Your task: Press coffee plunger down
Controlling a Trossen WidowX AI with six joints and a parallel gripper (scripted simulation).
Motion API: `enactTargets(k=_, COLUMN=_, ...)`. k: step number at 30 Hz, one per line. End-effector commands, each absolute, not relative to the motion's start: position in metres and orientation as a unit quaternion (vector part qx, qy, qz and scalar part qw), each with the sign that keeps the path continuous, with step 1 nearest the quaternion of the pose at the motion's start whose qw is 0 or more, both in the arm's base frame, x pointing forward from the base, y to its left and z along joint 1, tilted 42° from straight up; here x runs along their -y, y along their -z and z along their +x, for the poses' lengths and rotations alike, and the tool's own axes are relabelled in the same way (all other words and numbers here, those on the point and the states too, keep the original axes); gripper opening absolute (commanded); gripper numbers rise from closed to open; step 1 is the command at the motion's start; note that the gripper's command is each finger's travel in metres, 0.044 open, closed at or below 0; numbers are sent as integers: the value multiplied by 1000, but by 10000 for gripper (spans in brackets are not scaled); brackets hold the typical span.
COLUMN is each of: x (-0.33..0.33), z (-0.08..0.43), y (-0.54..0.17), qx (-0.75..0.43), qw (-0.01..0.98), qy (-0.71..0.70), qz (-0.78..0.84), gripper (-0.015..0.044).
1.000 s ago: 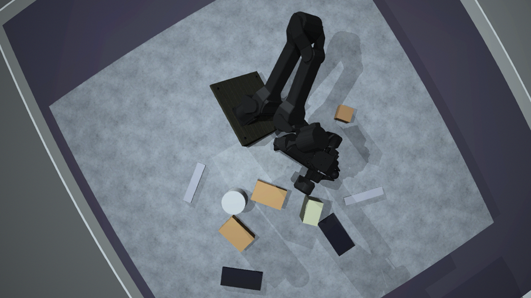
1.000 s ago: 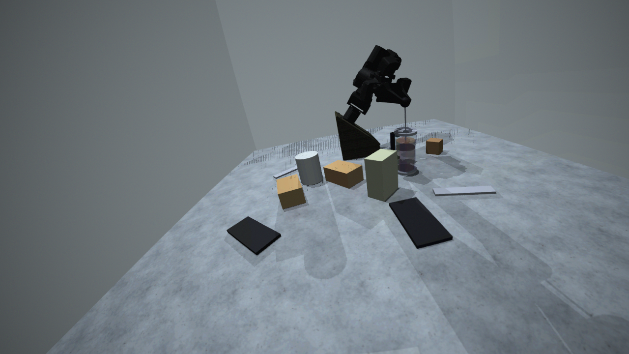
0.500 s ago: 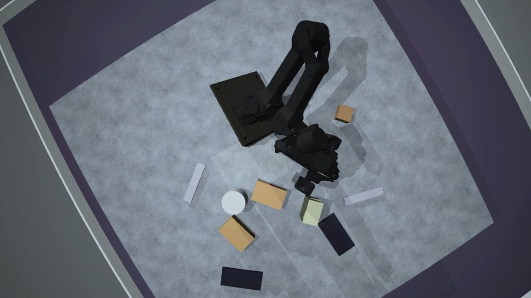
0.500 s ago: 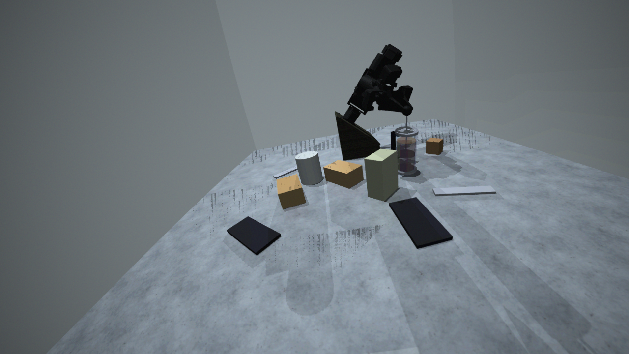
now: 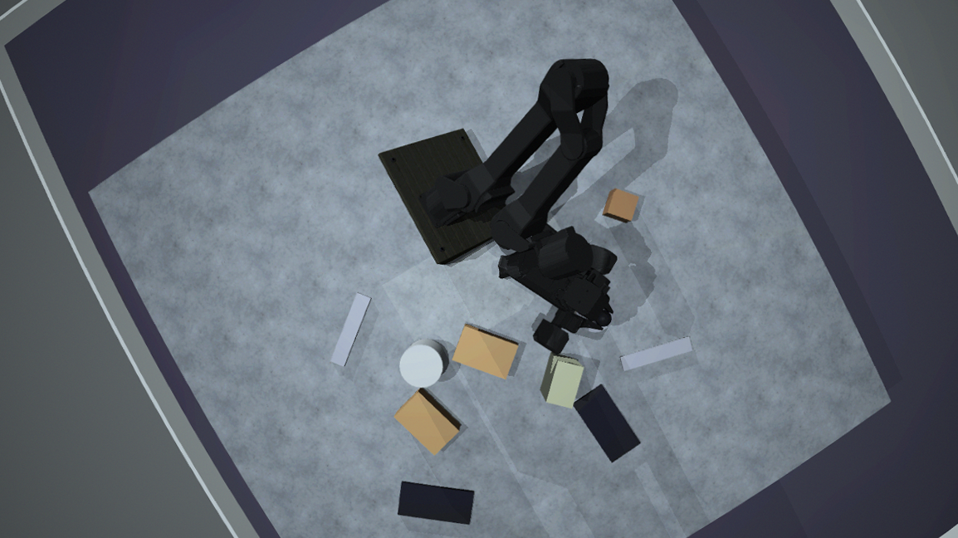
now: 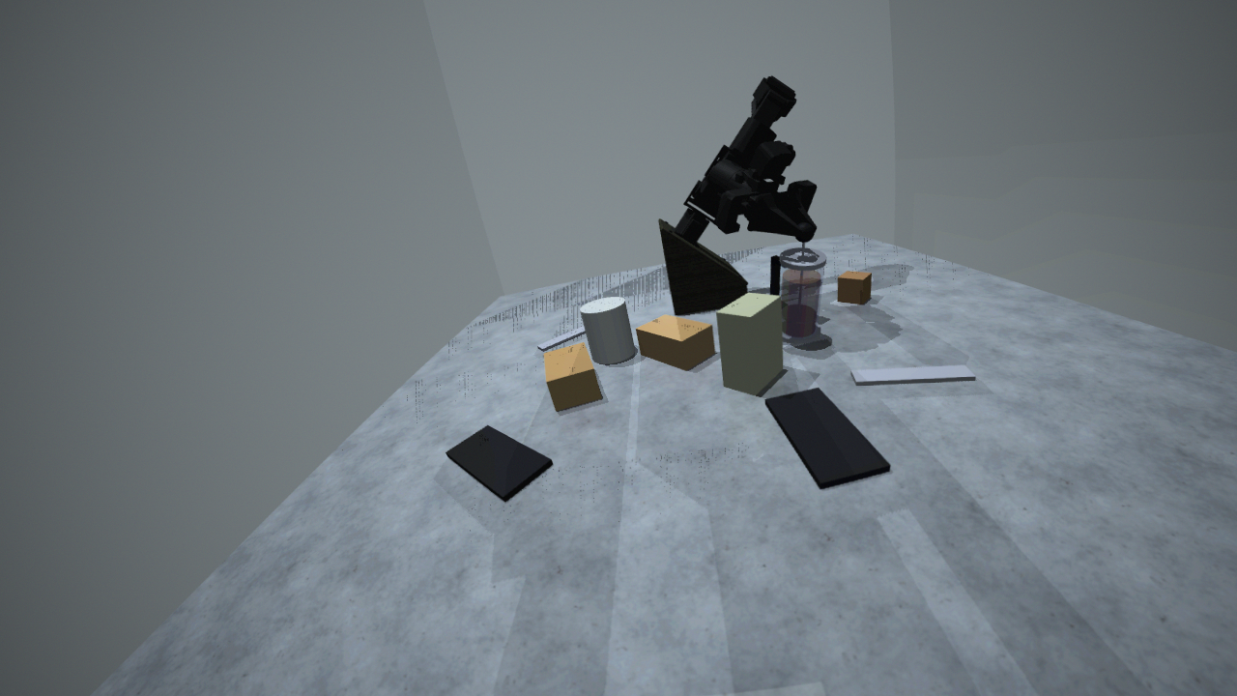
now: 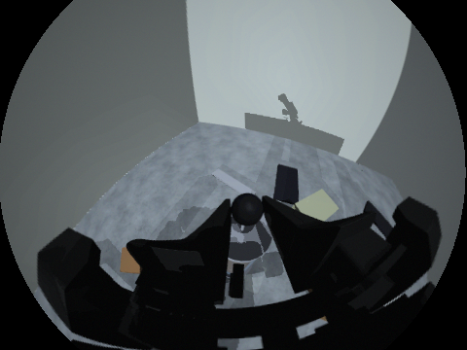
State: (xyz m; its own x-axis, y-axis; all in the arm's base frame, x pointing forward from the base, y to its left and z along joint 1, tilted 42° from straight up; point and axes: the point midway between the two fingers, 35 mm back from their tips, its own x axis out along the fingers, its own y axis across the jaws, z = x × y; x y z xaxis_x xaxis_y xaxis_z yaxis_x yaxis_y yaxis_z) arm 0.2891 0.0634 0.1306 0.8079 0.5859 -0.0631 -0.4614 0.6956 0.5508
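Mottled grey table between plain grey walls — gripper clamped on plunger knob, just above the coffee press.

My work surface is a mottled grey table top. My dark base plate is fixed on it. Directly on it stand the glass coffee press, upright, a white cylinder and a tall pale green box. Three tan boxes lie there: one beside the cylinder, one nearer the front, and a small one behind the press. Two black slabs and two pale strips lie flat.
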Motion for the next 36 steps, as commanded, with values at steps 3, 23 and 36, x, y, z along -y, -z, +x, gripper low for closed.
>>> enactTargets(k=3, x=-71, z=289, y=-121, qx=-138, qw=905, qy=-293, qz=274, gripper=114)
enactTargets(k=23, x=-70, z=293, y=-122, qx=-137, qw=905, qy=-293, qz=274, gripper=114)
enactTargets(k=36, x=-67, z=294, y=-125, qx=-129, qw=909, qy=-290, qz=271, gripper=114)
